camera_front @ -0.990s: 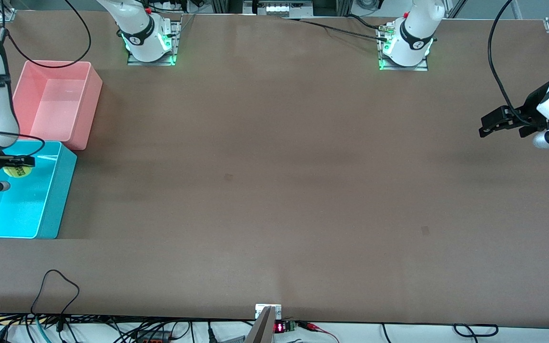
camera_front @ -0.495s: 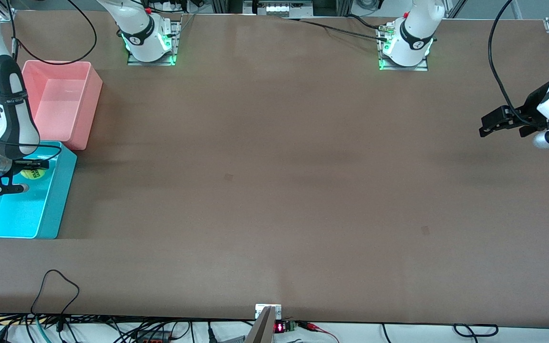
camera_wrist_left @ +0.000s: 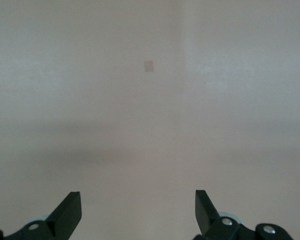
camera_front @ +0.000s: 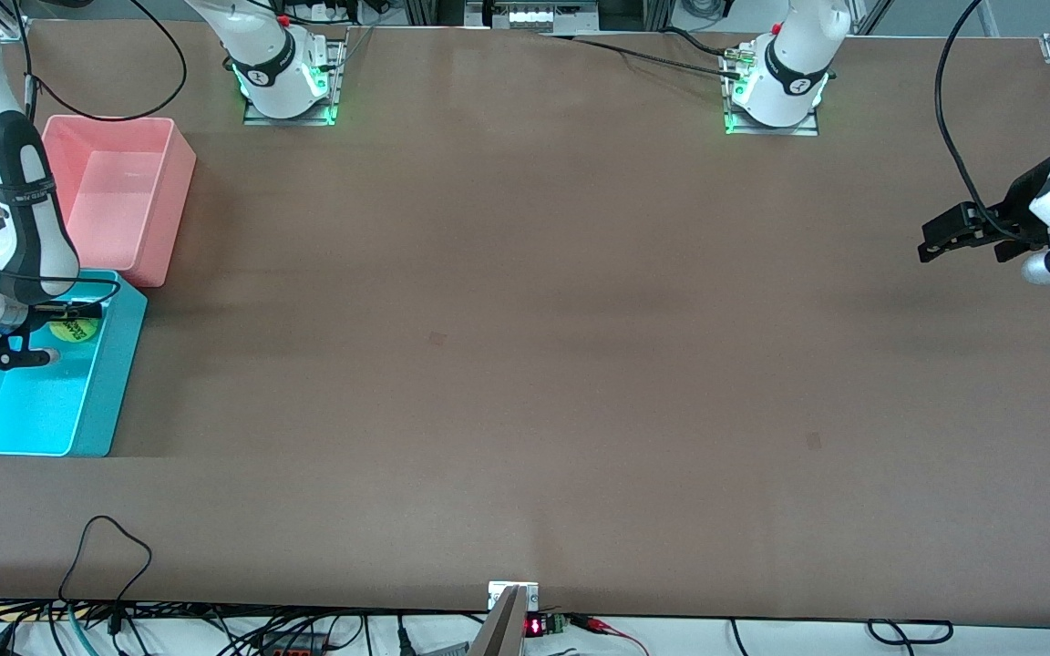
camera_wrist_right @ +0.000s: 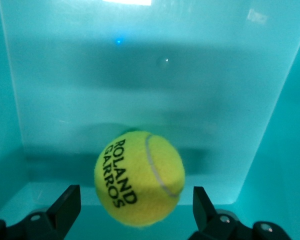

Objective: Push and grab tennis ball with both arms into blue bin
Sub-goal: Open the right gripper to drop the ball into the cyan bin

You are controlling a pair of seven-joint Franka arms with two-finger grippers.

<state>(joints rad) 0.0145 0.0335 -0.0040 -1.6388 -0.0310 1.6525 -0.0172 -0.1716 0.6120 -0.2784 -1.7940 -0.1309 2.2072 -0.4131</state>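
Right gripper (camera_wrist_right: 132, 212), fingers spread, hovers over fuzzy yellow-green tennis ball (camera_wrist_right: 139, 176) inside cyan plastic blue bin (camera_front: 115, 383); ball likely light, springy, best pinched across its middle; left gripper (camera_wrist_left: 138, 212), spread, waits over table

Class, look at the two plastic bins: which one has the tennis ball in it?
The blue bin, nearer the front camera than the empty pink bin, holds the tennis ball; the open right gripper is over it.

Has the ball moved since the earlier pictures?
Yes. The ball shifted toward the left arm's end, closer to the blue bin wall on that side, under the right hand.
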